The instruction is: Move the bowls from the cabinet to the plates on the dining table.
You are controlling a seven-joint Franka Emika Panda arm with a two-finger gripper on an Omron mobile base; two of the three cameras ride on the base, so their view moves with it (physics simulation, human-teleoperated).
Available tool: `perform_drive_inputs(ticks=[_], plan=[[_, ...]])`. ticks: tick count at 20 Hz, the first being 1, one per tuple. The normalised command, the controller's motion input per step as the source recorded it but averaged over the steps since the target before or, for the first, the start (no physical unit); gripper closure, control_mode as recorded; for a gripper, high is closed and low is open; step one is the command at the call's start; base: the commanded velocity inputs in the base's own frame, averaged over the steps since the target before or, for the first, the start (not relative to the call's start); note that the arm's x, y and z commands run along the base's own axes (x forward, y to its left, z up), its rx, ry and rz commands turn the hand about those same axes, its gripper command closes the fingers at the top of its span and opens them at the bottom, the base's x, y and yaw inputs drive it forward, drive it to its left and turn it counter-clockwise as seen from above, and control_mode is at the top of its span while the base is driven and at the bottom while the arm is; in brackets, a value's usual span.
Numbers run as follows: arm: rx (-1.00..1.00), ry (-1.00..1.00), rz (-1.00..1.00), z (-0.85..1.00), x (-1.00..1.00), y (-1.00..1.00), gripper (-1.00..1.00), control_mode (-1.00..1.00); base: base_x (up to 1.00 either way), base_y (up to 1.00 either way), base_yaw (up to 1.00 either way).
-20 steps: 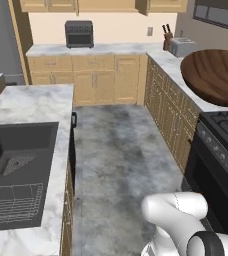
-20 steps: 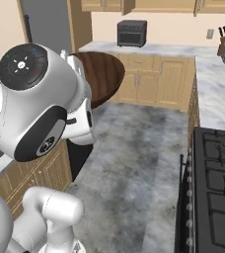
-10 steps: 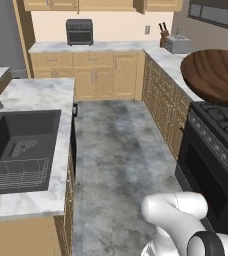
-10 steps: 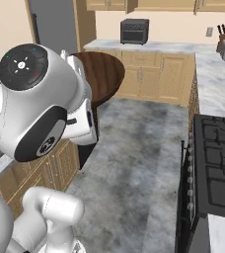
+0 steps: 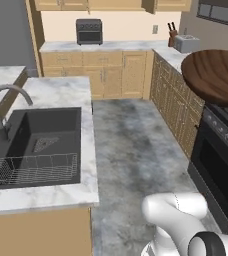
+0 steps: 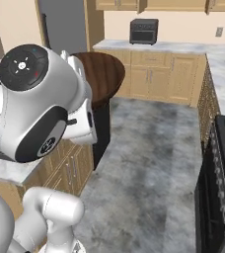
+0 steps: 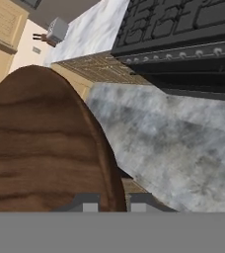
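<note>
Base driven backward; sink (image 5: 41, 145) farther, gripper (image 7: 112, 200) still clamping wooden bowl (image 7: 40, 148)

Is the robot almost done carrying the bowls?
Not yet. The gripper is shut on the brown wooden bowl, carried high over the kitchen floor between the sink and the stove. No plates are in sight, so putting it down is still left.

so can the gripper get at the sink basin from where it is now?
Probably not as things stand. The gripper is shut on the wooden bowl, carried high over the aisle floor, while the sink lies to the left. It would have to set the bowl down first.
</note>
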Motion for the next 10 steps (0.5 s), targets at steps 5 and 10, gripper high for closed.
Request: perform_drive_inputs(ticks=[5,10], plan=[[0.00,0.00,0.00,0.00,0.00,0.00,1.00,1.00,-0.10,0.62,0.00],[0.00,0.00,0.00,0.00,0.00,0.00,1.00,1.00,-0.09,0.62,0.00]])
